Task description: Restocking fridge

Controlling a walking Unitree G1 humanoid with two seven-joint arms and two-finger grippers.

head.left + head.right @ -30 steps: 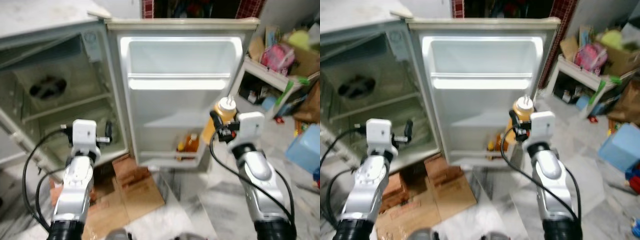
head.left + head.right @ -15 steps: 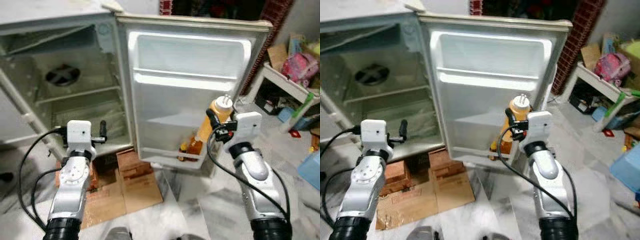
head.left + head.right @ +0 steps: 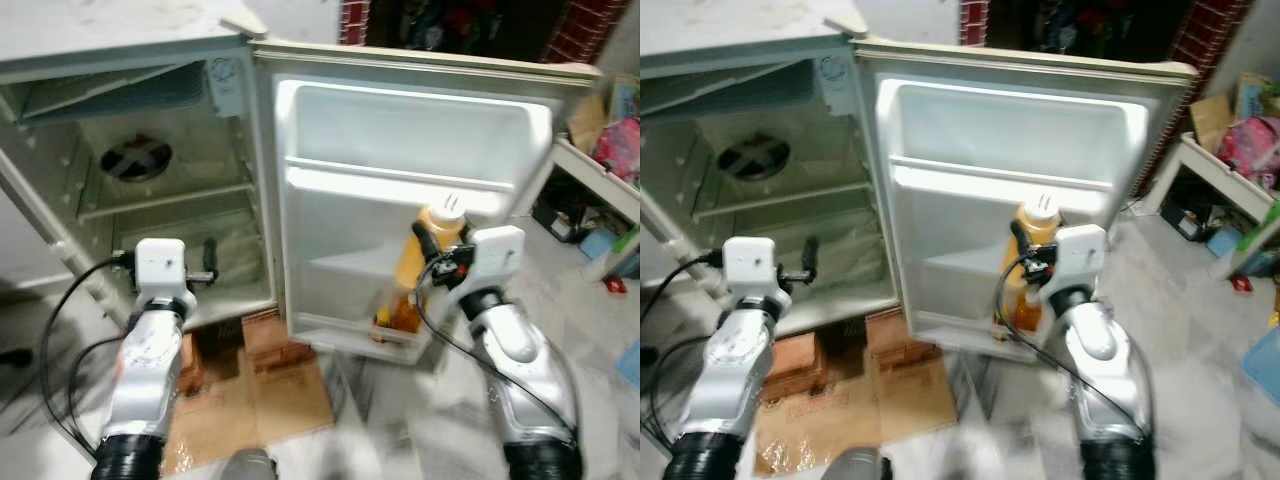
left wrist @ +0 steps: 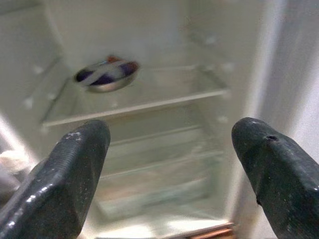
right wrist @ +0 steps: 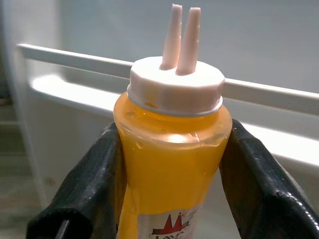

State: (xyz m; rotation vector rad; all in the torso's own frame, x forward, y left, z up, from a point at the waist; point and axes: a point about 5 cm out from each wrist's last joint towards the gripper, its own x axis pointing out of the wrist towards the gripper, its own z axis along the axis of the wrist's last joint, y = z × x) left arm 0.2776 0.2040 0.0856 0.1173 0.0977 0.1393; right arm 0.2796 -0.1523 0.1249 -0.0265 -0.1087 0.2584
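Bottle (image 3: pixel 1032 250) now against door's (image 3: pixel 940 200) upper shelf rail, upright, nozzle up, pinched by right hand (image 5: pixel 172 164), left hand (image 4: pixel 169 164) spread.

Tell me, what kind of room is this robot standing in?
Probably a home's storage or utility corner: an open small fridge on flattened cardboard, a marble floor, and cluttered shelves nearby.

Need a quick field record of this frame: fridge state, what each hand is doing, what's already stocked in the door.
fridge: small white fridge, door swung wide open
right hand: right hand shut on yellow squeeze bottle with white twin-nozzle cap, upright, in front of the door's inner shelves
left hand: left hand open, holding nothing, facing the fridge compartment
door bottom shelf: amber bottles standing in it
compartment: glass shelves, round metal bowl on a shelf
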